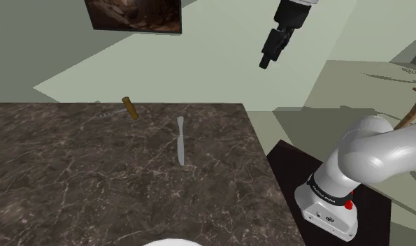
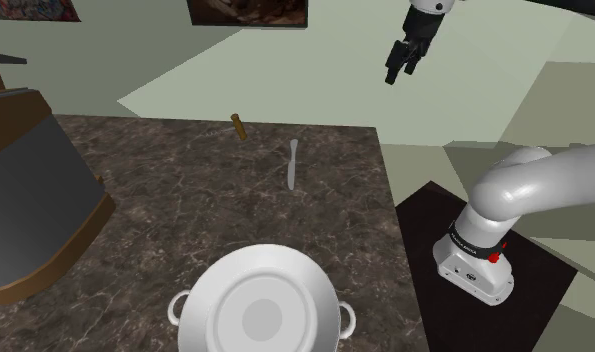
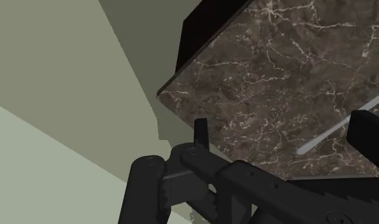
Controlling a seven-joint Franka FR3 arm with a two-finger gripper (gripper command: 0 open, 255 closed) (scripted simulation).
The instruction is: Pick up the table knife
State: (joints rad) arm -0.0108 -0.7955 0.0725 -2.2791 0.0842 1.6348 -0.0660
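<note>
the jaws stood apart with nothing between them, released, hanging high in the air past the far corner of the counter [image 1: 59, 175] on the stand's side. in the shoulder view they sat near the top edge, right of the middle, with pale floor and wall behind them and no counter beneath.

the table knife [image 1: 180, 140] lay flat on the dark veined counter, well apart from the jaws, below them and off toward the shoulder view's left. it was a plain grey strip. its long axis ran almost straight up and down in that view, from the near side of the counter toward the far edge. the second exterior view showed the table knife [image 2: 292, 165] the same way, a little in from the counter's right edge. in the wrist view the table knife [image 3: 334, 130] showed as a slanted grey bar running behind one finger.

a small brown stick [image 1: 130, 107] lay near the far edge, apart from the knife, and a white lidded pot [image 2: 260, 315] stood at the near edge.

as i judged it, the approach had not begun. the move would turn on travelling down and inward over the counter, then turning the jaws so they closed across the knife's narrow width, not along its length.
</note>
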